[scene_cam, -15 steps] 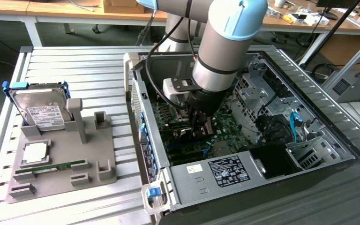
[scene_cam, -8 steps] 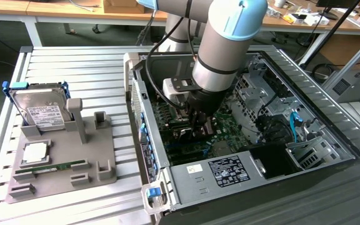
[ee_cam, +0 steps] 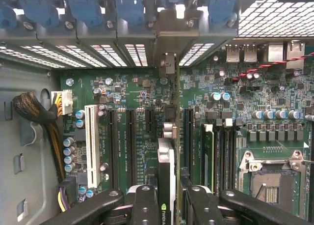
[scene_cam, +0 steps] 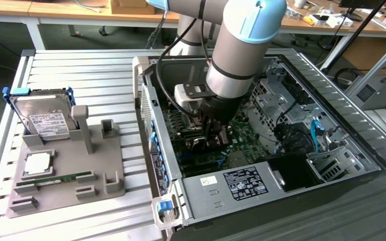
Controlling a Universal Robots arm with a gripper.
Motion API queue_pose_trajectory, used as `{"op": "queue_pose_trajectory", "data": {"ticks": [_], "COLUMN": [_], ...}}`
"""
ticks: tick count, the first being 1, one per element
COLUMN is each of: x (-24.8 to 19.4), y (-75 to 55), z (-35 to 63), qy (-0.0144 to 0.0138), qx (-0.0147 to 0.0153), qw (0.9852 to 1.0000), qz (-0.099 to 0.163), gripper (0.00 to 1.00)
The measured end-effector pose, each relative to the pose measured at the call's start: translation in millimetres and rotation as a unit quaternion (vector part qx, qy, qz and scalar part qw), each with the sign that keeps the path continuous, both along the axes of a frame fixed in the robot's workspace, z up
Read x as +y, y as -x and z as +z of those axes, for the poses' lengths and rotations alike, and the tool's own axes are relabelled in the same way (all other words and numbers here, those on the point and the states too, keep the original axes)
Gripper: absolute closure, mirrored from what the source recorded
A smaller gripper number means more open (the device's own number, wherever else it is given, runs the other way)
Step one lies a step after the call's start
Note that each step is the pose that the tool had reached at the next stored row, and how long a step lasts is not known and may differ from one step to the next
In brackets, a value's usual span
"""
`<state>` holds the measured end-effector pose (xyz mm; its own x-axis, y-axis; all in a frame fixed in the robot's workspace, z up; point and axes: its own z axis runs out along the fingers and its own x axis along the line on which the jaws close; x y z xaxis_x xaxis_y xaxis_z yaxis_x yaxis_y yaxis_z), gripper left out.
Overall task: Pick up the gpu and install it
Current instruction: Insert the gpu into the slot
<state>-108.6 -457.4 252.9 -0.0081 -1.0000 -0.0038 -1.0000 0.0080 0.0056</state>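
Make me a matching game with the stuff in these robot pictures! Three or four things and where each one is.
Things:
1. gpu
2. hard drive
3. memory stick
4. power supply label

Places:
A. lying flat in the grey tray
B. standing upright at the tray's far end
C. between the fingers of the gripper, over the motherboard
D. on the grey box near the computer case's front edge

Pairs: 1-C, 2-B, 3-A, 4-D
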Motion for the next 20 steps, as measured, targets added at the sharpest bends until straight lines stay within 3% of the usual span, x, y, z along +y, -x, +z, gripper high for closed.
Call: {"op": "queue_pose_trajectory", "data": {"ticks": [20], "x": [0.0], "y": [0.1], "z": [1.3], "qy": [0.0001], "qx": [0.0], "qw": [1.0], "qz": [0.009], "gripper": [0.73]}}
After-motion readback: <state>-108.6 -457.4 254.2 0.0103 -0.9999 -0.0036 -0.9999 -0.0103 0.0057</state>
